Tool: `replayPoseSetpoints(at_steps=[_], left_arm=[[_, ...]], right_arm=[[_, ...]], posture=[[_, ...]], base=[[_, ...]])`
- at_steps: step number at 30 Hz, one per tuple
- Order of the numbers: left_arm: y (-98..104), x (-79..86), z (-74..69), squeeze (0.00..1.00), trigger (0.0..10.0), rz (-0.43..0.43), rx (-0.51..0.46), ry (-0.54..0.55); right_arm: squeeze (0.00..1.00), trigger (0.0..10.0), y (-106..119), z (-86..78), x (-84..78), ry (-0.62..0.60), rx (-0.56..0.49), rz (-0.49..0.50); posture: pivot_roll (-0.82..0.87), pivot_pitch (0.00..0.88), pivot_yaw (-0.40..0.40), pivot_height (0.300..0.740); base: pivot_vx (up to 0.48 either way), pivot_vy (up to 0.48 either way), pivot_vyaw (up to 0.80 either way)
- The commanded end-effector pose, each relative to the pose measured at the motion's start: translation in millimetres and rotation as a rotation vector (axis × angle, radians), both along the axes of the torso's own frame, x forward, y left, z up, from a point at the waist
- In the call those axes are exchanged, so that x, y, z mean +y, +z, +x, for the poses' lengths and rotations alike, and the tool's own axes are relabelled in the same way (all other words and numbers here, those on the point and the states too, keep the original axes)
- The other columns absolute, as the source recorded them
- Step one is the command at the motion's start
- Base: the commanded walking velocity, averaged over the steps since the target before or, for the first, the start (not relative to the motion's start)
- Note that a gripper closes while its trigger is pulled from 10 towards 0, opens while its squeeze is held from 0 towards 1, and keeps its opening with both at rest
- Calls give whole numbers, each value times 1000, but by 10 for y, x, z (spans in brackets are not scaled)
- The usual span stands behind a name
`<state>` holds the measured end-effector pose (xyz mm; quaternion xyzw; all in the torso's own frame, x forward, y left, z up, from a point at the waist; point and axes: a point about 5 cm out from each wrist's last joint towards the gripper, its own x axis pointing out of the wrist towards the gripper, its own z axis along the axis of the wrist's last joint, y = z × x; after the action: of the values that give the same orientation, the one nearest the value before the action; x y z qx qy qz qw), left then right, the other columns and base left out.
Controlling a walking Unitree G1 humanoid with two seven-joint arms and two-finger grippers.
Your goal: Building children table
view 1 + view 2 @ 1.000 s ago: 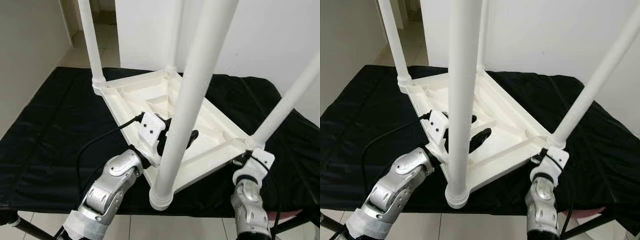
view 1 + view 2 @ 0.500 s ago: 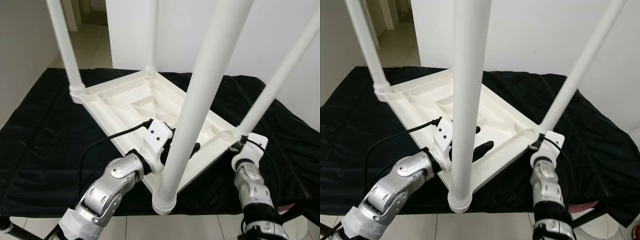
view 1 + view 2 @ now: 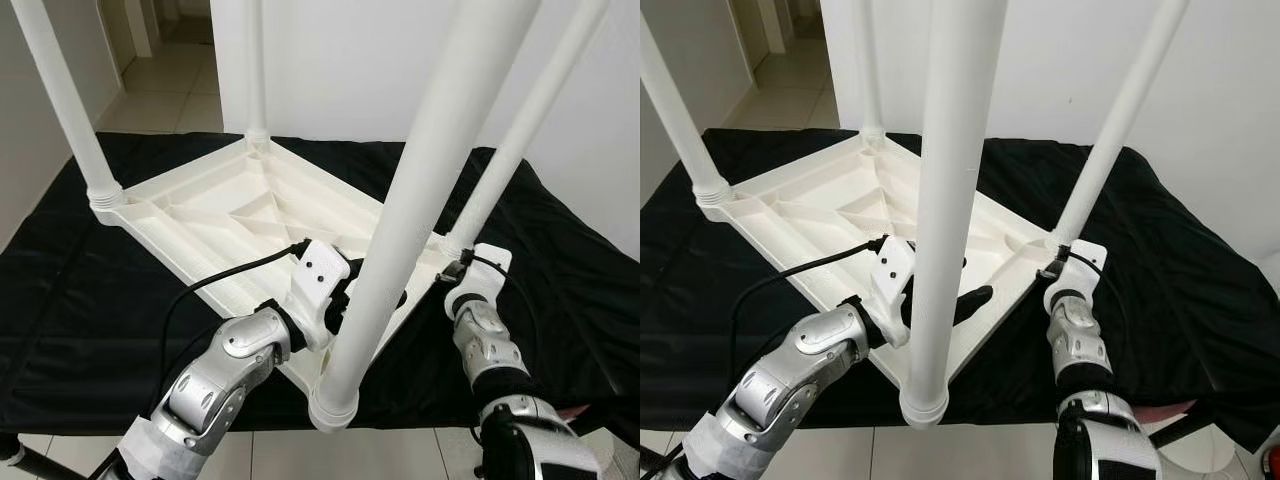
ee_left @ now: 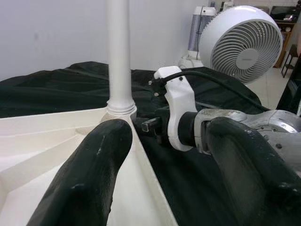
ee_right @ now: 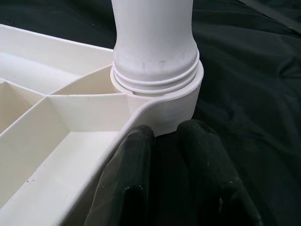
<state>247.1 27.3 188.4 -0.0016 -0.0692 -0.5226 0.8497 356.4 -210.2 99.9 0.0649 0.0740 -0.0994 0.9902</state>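
Cloth (image 3: 90,300), black, covers the desk; on it the white children's table (image 3: 215,215) lies upside down, four legs up, the near leg (image 3: 400,230) overhanging the front edge. Left pincer (image 3: 955,300) is held above the near rim, fingers apart. Right pincer (image 5: 174,160) sits at the base of the right-hand leg socket (image 5: 162,101), fingers together, pressing the collar, gripping nothing. Likely repositioning: push low on the frame, both sides evenly, so legs stay seated.

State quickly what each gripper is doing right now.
Left gripper: jaws open, in the air above the table top's edge.
Right gripper: jaws nearly together, at the leg socket, holding nothing.
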Motion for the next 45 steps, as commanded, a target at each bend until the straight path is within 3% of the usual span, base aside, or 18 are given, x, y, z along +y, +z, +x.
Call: replayPoseSetpoints(at_steps=[1, 4, 13, 15, 18, 24, 31, 32, 33, 34, 35, 39, 41, 43, 45], left_arm=[[32, -84, -92, 0, 10000, 15, -19, -130], [50, -96, -86, 0, 10000, 19, -29, -128], [61, -28, -34, 0, 10000, 25, -44, -60], [-21, 67, 45, 0, 10000, 65, -54, 13], [-87, 159, 85, 0, 10000, 94, -51, 57], [-229, 419, 80, 0, 10000, 155, -33, 119], [-248, 639, 39, 0, 10000, 192, -37, 127], [-250, 698, 16, 0, 10000, 204, -41, 117], [-250, 698, 16, 0, 10000, 204, -41, 117], [-259, 800, -81, 0, 10000, 234, -33, 45], [-261, 831, -144, 0, 10000, 236, -22, -5], [-262, 845, -183, 0, 10000, 235, -14, -37], [-302, 869, -337, 0, 10000, 253, 29, -132], [-313, 877, -385, 0, 10000, 261, 37, -160], [-385, 924, -436, 0, 10000, 333, 58, -188]], right_arm=[[0, 10000, 103, 83, 178, 96, -53, 4], [0, 10000, 105, 84, 212, 146, -83, -7], [0, 10000, 127, -49, 119, 179, -198, -54], [0, 10000, 113, -168, -6, 115, -231, -73], [0, 10000, 119, -287, -58, 94, -264, -91], [0, 10000, 143, -607, 54, 191, -328, -95], [0, 10000, 154, -843, 129, 290, -325, -90], [145, 10000, 177, -884, 155, 329, -326, -95], [145, 10000, 177, -884, 155, 329, -326, -95], [1000, 10000, 259, -934, 195, 411, -337, -98], [1000, 10000, 293, -951, 209, 440, -341, -100], [1000, 10000, 310, -960, 215, 454, -343, -100], [1000, 10000, 355, -1017, 303, 573, -340, -79], [1000, 10000, 367, -1041, 337, 619, -338, -71], [1000, 10000, 379, -1109, 403, 734, -304, -83]], posture=[[-35, 0, -40, 740], [-31, 0, -39, 740], [-28, 0, -50, 740], [-28, 0, -54, 740], [-30, 0, -54, 740], [-34, 0, -50, 740], [-33, 0, -49, 740], [-34, 0, -47, 740], [-34, 0, -47, 740], [-29, 0, -49, 740], [-28, 0, -50, 740], [-26, 0, -52, 740], [-19, 0, -54, 740], [-19, 0, -54, 740], [-13, 0, -65, 740]], base=[[0, 0, 0], [0, 0, 0], [0, 0, 0], [0, 0, 0], [0, 0, 0], [0, 0, 0], [0, 0, 0], [0, 0, 0], [0, 0, 0], [0, 0, 0], [0, 0, 0], [0, 0, 0], [0, 0, 0], [0, 0, 0], [0, 0, 0]])
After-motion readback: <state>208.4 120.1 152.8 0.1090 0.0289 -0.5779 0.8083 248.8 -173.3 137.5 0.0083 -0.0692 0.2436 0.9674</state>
